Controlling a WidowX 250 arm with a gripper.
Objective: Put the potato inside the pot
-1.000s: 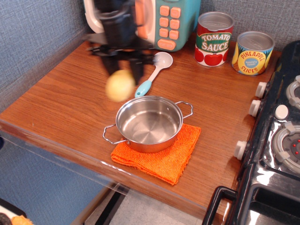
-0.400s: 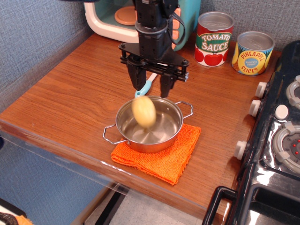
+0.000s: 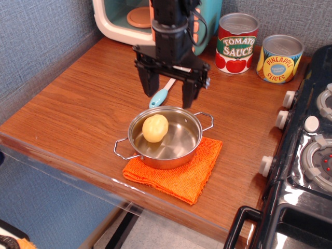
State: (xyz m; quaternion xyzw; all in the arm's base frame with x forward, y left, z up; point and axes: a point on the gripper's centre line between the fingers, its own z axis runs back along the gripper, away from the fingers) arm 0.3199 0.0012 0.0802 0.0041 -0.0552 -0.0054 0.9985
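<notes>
cans (image 3: 237, 43) – 2 | pot (image 3: 165, 137) – 1 | potato (image 3: 155, 128) – 1 | cloth (image 3: 179, 174) – 1 | spoon (image 3: 162, 94) – 1
</notes>
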